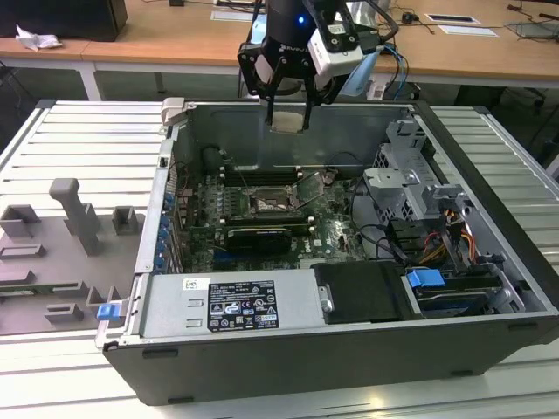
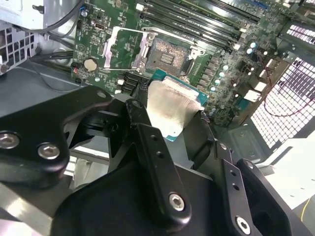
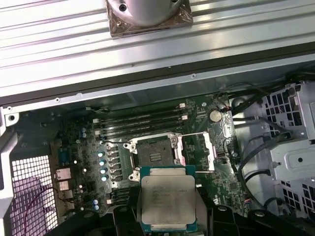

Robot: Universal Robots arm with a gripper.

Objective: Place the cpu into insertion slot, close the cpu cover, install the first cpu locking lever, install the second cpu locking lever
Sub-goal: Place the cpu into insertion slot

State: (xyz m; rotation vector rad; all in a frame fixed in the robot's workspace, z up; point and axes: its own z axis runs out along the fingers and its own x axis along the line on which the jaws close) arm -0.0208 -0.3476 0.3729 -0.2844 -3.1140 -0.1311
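End effector [image 2: 172, 120] clamped on the cpu [image 2: 173, 103], clear of the insertion slot [image 2: 167, 56], cpu cover [image 2: 123, 46] flipped open

Your bench [image 1: 79, 140] is a ribbed, silvery slatted top, with the grooves running from the exterior view's left to its right. The big open tower case [image 1: 306, 358] lies on its side right on the slats, open face up. It takes up the middle and most of the exterior view's right.

Just beside it, on the exterior view's left, you've got a flat grey fixture plate [image 1: 52, 288] lying on the bench. Grey blocks stick up from the plate, and the tallest is a T-shaped post [image 1: 74, 209].

In the first wrist view, a round silvery metal piece [image 3: 147, 10] sits on a brownish pad on the slats, past the case's far wall.
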